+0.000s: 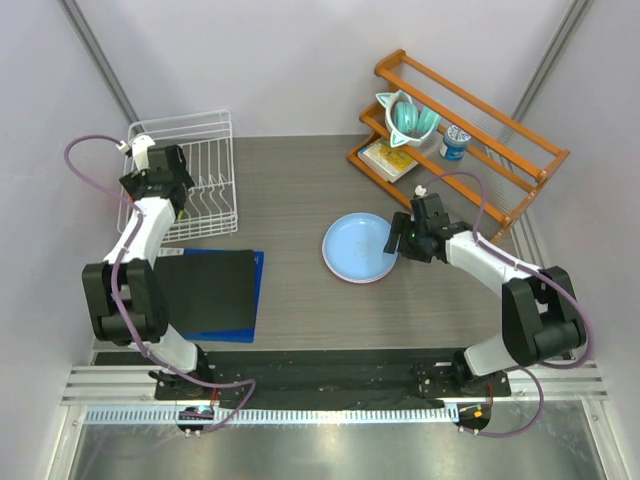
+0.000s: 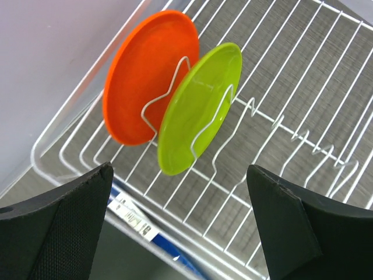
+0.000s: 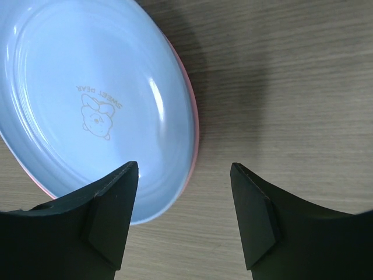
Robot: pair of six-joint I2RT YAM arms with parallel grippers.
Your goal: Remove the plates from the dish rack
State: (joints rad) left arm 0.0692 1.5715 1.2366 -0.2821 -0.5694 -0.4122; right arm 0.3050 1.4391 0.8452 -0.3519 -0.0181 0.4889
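- Two plates are out of the rack [image 1: 190, 180]. The blue plate [image 1: 360, 247] lies flat on the table [image 1: 300, 190], well to the right of the rack, and sits on the pink plate [image 3: 196, 125]. Only the pink plate's rim shows round its edge.
- Two plates are left. The orange plate [image 2: 148, 76] and the green plate [image 2: 198, 108] stand on edge between the tines at one end of the rack. The orange one is nearer the rack's end wall and the green one is just inboard of it. They are close together, but I cannot tell whether they touch.
- The left gripper [image 2: 179, 184] hangs above the rack with its jaws wide apart and holds nothing. Both standing plates lie ahead of it.
- The right gripper [image 3: 183, 175] is also spread and empty. It sits low at the edge of the stack that faces away from the rack, with one finger over the blue plate's rim and the other over bare table.
- The step in hand looks like the third plate, taken by the left arm. The green plate seems the likelier pick, since it stands on the open side.
- The next move calls for coming down so the jaws straddle the green plate's upper rim. One finger must slip into the narrow gap beside the orange plate, then the jaws close and lift straight up clear of the tines.
- The risks are catching a tine or nudging the orange plate over.
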